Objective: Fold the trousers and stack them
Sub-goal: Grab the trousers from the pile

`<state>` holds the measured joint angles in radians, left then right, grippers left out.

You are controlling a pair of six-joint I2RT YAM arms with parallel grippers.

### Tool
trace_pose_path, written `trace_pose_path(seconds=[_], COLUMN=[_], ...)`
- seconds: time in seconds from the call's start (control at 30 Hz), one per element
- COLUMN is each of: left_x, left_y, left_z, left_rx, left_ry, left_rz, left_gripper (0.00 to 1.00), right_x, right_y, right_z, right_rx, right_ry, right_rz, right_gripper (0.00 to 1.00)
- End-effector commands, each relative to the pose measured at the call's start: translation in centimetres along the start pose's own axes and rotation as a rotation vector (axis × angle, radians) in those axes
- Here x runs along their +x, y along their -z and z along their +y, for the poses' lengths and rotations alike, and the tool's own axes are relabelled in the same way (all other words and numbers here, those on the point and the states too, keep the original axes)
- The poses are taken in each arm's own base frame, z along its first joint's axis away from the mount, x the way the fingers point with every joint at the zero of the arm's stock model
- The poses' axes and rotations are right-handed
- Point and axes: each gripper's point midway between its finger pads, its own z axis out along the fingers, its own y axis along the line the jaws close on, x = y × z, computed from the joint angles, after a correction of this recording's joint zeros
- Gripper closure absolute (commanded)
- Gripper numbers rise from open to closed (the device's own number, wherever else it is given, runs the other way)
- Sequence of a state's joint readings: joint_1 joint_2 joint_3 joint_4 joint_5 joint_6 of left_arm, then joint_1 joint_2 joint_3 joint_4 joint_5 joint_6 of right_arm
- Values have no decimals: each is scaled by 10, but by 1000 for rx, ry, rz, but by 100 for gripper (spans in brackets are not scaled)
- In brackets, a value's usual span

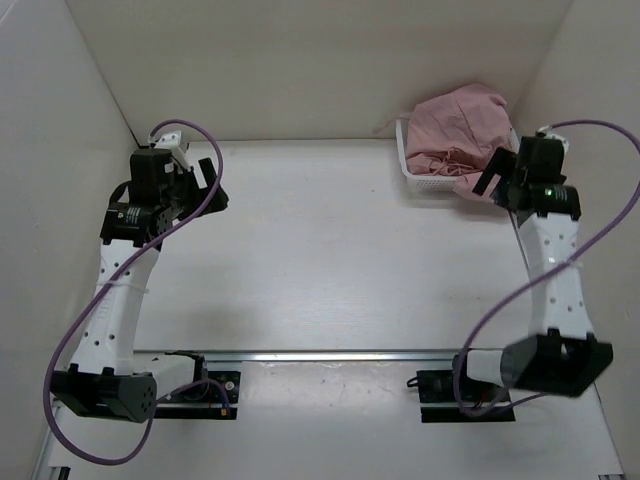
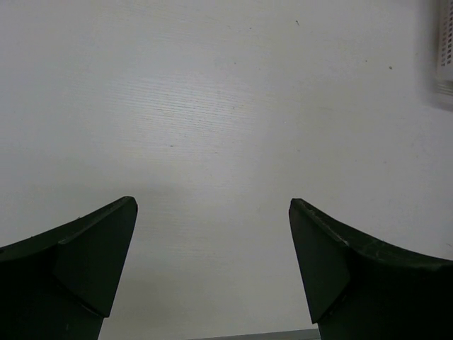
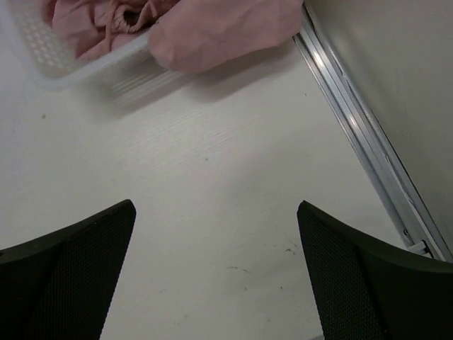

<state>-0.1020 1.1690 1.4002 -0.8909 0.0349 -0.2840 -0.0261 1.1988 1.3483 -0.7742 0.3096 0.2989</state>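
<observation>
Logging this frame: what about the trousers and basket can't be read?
Top external: the trousers are bunched, so legs, cuffs and count are hidden; the right hand covers one basket corner.
Right wrist: trousers cut off by the top edge.
Left wrist: basket a blurred sliver at the right edge.

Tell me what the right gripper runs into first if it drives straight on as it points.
Most likely the table just ahead of the open right gripper, since it seems tilted downward. On a shallower line it would reach the trousers draped over the basket rim first; depth is unclear.
</observation>
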Motion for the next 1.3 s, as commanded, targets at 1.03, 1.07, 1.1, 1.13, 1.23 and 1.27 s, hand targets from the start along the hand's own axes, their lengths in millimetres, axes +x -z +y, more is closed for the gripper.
trace_pose_path(seconds=[1.03,1.07,1.1,1.13,1.23,1.27], left_x=[-27,-24,-20,-20,-21,-23], left_y=[-15,-14,-16,-16,-13,-8], left_z=[4,5,6,6,4,1], left_rx=[-113,-113,-116,-117,-105,-92], left_ry=[-59,-49,-49,-49,-49,-39], left_rz=[-46,-43,-33,-33,-39,-52], left_gripper=[0,0,0,0,0,0], right_x=[-131,-137,-141,-146,-163,-183], right_y=[-281,-269,-262,-255,-211,-180], right_z=[71,71,71,66,79,84], right_rx=[-214,-218,-220,-198,-210,-228], right_ry=[-228,-228,-228,-229,-177,-159], right_rz=[22,10,3,-11,-64,-124], right_gripper=[82,89,100,100,100,100])
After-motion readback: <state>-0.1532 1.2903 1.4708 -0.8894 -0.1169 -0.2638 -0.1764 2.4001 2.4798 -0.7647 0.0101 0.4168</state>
